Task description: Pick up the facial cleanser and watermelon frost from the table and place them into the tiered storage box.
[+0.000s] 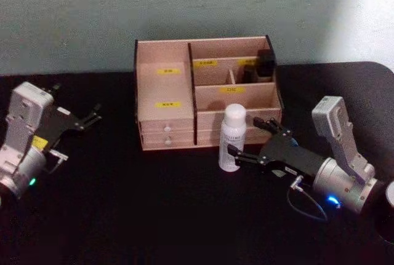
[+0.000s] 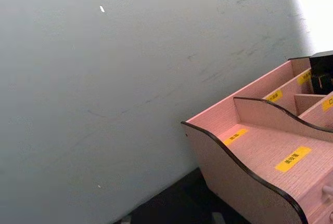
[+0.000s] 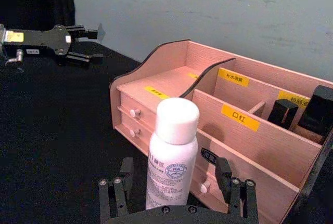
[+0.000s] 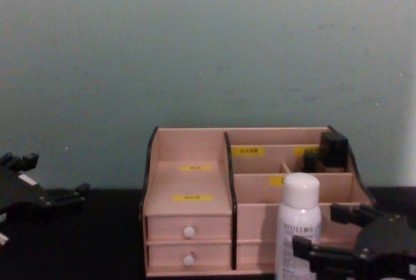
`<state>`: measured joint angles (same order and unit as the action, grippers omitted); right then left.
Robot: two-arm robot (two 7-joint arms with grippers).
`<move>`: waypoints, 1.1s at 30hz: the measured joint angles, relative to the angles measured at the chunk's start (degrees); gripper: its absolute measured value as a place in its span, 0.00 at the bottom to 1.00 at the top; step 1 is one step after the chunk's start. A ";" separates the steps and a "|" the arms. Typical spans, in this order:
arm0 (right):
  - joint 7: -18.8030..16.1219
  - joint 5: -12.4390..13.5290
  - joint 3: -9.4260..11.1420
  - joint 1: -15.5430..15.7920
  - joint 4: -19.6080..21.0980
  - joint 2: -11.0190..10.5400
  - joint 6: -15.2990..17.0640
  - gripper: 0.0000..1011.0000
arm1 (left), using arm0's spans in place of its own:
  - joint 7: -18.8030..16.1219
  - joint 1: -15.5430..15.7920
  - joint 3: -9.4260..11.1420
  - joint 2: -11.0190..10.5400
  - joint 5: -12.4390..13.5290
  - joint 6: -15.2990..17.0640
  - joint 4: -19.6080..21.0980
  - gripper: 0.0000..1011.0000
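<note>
The facial cleanser (image 1: 233,136), a tall white bottle with a rounded cap, stands upright on the black table just in front of the tiered storage box (image 1: 161,87). My right gripper (image 1: 244,136) is open around it. One finger lies on each side of the bottle (image 3: 174,151), with a gap to both. From the chest the bottle (image 4: 298,228) stands left of that gripper (image 4: 325,231). My left gripper (image 1: 92,117) hangs open and empty at the far left, well away from the box. The watermelon frost is out of view.
Dark bottles (image 1: 266,63) stand in the box's back right compartment. Two white-knobbed drawers (image 1: 166,133) face me on its left half. A pale wall rises close behind the box (image 2: 250,146). Bare black table stretches between the two arms.
</note>
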<state>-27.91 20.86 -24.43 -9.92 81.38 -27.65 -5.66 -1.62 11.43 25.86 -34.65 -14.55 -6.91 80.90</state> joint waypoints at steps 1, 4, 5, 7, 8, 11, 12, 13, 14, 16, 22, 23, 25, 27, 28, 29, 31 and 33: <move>-0.08 -0.04 0.06 -0.10 -0.15 0.16 0.07 0.99 | 0.00 0.00 0.00 0.00 0.00 0.00 0.00 0.99; -0.51 -0.21 0.29 -0.52 -0.93 0.97 0.30 0.99 | 0.00 0.00 0.00 0.00 0.00 0.00 0.00 0.99; -0.58 -0.27 0.33 -0.62 -1.08 1.14 0.33 0.99 | 0.00 0.00 0.00 0.00 0.00 0.00 0.00 0.99; -0.70 -0.35 0.39 -0.77 -1.35 1.47 0.39 0.99 | 0.00 0.00 0.00 0.00 0.00 0.00 0.00 0.99; -0.76 -0.40 0.41 -0.83 -1.46 1.59 0.41 0.99 | 0.00 0.00 0.00 0.00 0.00 0.00 0.00 0.99; -1.05 -0.51 0.48 -1.07 -1.87 2.11 0.49 0.99 | 0.00 0.00 0.00 0.00 0.00 0.00 0.00 0.99; -1.20 -0.54 0.49 -1.18 -2.01 2.32 0.53 0.99 | 0.00 0.00 0.00 0.00 0.00 0.00 0.00 0.99; -1.26 -0.56 0.49 -1.24 -2.08 2.42 0.55 0.99 | 0.00 0.00 0.00 0.00 0.00 0.00 0.00 0.99; -1.32 -0.59 0.49 -1.29 -2.15 2.51 0.57 0.99 | 0.00 0.00 0.00 0.00 0.00 0.00 0.00 0.99; -1.49 -0.67 0.49 -1.48 -2.36 2.81 0.66 0.99 | 0.00 0.00 0.00 0.00 0.00 0.00 0.00 0.99; -1.71 -0.79 0.47 -2.02 -3.08 3.50 0.67 0.99 | 0.00 0.00 0.00 0.00 0.00 0.00 0.00 0.99; -1.75 -0.82 0.44 -2.21 -3.36 3.71 0.67 0.99 | 0.00 0.00 0.00 0.00 0.00 0.00 0.00 0.99; -1.77 -0.88 0.40 -2.39 -3.64 3.90 0.67 0.99 | 0.00 0.00 0.00 0.00 0.00 0.00 0.00 0.99; -1.77 -0.95 0.37 -2.55 -3.93 4.12 0.65 0.99 | 0.00 0.00 0.00 0.00 0.00 0.00 0.00 0.99; -1.76 -1.00 0.36 -2.70 -4.21 4.33 0.61 0.99 | 0.00 0.00 0.00 0.00 0.00 0.00 0.00 0.99; -1.74 -1.02 0.36 -2.78 -4.39 4.44 0.59 0.99 | 0.00 0.00 0.00 0.00 0.00 0.00 0.00 0.99; -1.66 -1.05 0.37 -2.96 -4.86 4.77 0.53 0.99 | 0.00 0.00 0.00 0.00 0.00 0.00 0.00 0.99; -1.61 -1.05 0.39 -3.05 -5.16 4.95 0.50 0.99 | 0.00 0.00 0.00 0.00 0.00 0.00 0.00 0.99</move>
<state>-29.52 19.81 -24.04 -12.97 76.22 -22.69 -5.16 -1.62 11.43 25.86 -34.65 -14.55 -6.91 80.89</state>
